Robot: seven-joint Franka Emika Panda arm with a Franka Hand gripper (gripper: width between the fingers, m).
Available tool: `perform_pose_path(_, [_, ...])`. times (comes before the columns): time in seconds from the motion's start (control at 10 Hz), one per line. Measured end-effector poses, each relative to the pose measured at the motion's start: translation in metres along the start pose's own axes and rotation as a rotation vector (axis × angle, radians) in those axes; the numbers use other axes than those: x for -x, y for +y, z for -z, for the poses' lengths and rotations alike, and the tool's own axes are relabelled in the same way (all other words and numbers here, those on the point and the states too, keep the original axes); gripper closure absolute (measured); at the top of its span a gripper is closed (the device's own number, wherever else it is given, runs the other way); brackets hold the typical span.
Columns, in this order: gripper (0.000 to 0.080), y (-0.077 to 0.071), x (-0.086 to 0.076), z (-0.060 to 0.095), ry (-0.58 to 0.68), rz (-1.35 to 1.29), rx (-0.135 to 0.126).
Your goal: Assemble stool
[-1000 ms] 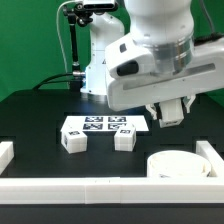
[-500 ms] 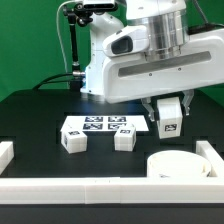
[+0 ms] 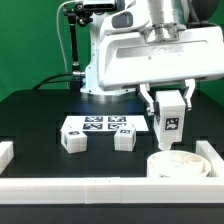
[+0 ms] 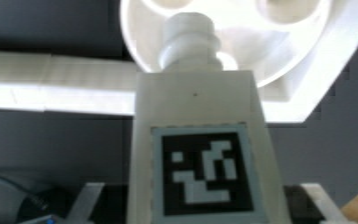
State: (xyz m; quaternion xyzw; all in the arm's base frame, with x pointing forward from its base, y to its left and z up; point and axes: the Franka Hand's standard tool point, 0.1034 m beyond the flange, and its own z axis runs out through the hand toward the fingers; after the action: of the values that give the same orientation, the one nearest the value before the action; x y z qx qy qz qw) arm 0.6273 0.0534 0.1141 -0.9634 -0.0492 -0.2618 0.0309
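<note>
Leg poised over the seat

The gripper [image 3: 170,118] pinches a tagged leg [image 3: 170,128] upright, just above the seat [image 3: 180,166] at the exterior view's right of the bench [image 3: 35,120]. Two spare legs [image 3: 73,141] lie near the marker board [image 3: 98,123]. If the leg's tip comes down off a seat hole, it could jam or shove the seat sideways.

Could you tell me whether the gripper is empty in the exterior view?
No, the gripper is shut on a white tagged stool leg, held in the air above the round seat.
</note>
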Motion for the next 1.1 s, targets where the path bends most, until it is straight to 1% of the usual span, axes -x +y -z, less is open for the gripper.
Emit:
perform_pose_path(0.1, [0.0462,0.003,0.002,-0.001,0.032,0.0,0.012])
perform_pose_path(0.2, [0.0462,0.003,0.003,-0.004,0.028,0.008,0.011])
perform_pose_path(0.4, [0.0462,0.002,-0.005,-0.007,0.019,0.019,0.004])
perform_pose_path(0.5, [0.0462,-0.001,-0.009,-0.013,0.02,0.03,-0.004])
perform_pose_path(0.6, [0.0462,-0.003,-0.013,-0.024,0.022,0.057,-0.013])
perform_pose_path(0.7, [0.0462,0.0,-0.018,-0.032,0.024,0.095,-0.021])
perform_pose_path(1.0, [0.0462,0.0,-0.018,-0.033,0.025,0.088,-0.022])
perform_pose_path(1.1, [0.0462,-0.002,-0.019,-0.032,0.026,0.087,-0.025])
